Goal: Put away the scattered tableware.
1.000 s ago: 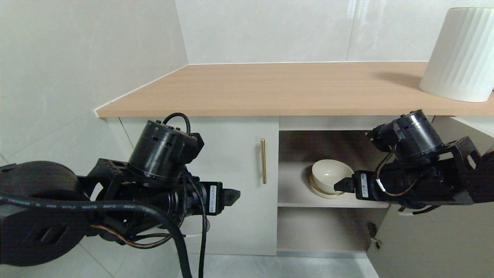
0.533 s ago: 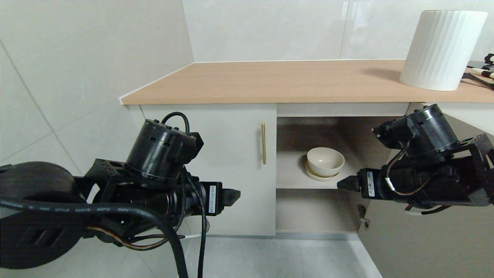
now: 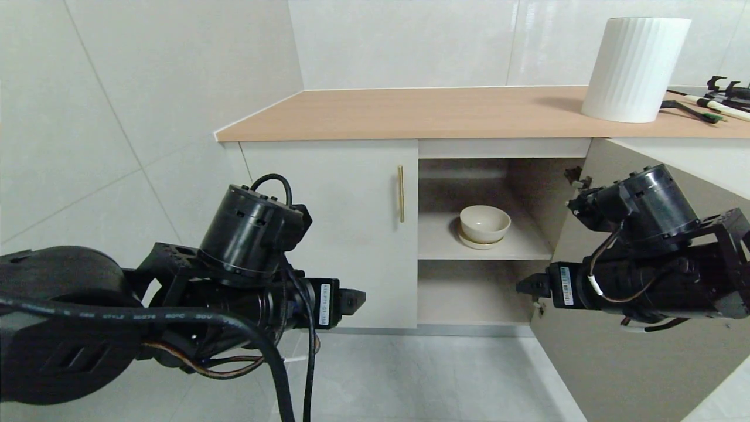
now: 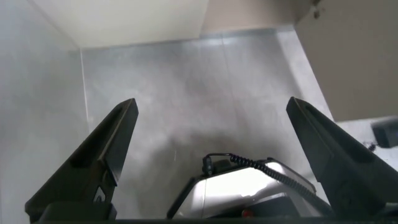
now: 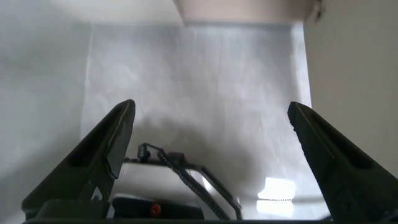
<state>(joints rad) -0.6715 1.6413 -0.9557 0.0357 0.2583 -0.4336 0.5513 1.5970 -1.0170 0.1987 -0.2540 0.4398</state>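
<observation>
One round cream ceramic bowl point(image 3: 484, 223) sits on a pale plate point(image 3: 476, 242), largely hidden beneath it, on the cabinet shelf point(image 3: 439, 237). Left end effector point(image 4: 212, 106) and right end effector point(image 5: 210, 106) hang released, well nearer.

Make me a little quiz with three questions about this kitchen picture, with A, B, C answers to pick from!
1. Where is the bowl?
A. on the countertop
B. on a shelf in the cabinet
C. on the floor

2. What colour is the door handle?
A. gold
B. red
C. blue

3. How is the right pincer?
A. shut on the bowl
B. shut on a spoon
C. open and empty

Answers:
1 B, the bowl rests on the shelf inside the open side of the cabinet.
2 A, the thin bar shines gold.
3 C, its fingers stand wide apart with nothing between them.
</observation>
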